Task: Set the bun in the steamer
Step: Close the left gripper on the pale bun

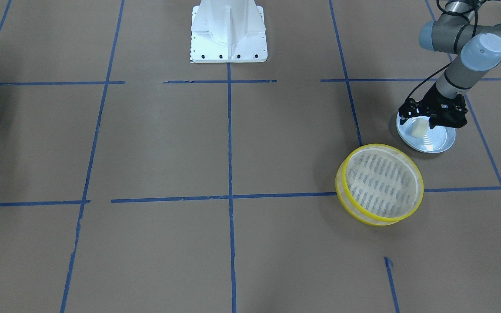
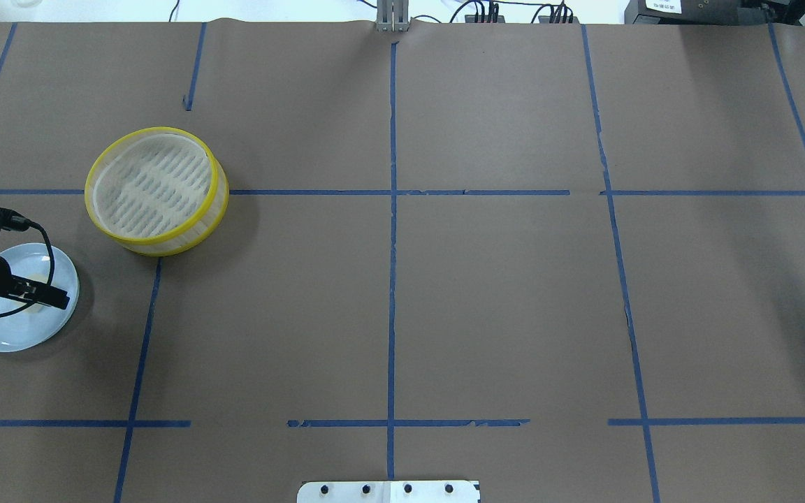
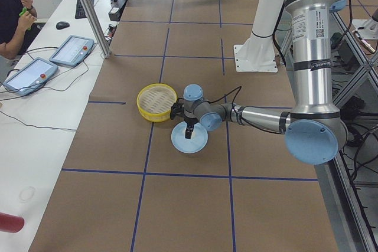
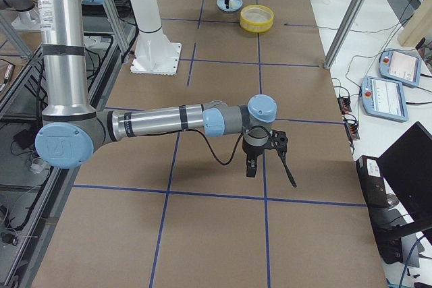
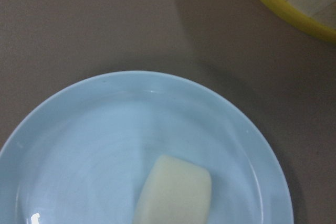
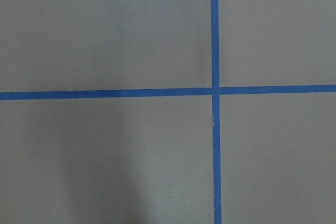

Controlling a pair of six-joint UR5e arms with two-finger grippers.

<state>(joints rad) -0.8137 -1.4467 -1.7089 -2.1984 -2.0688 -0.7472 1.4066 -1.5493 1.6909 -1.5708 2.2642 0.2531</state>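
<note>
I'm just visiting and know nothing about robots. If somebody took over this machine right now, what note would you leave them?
Left gripper: low over the blue plate, right at the bun; I cannot tell if the jaws are open or shut.
Right gripper: over bare table, away from everything; jaws unclear too.
Bun appears to rest on the plate. The steamer beside it is empty.
Left to do: grasp, lift, set bun in steamer.
</note>
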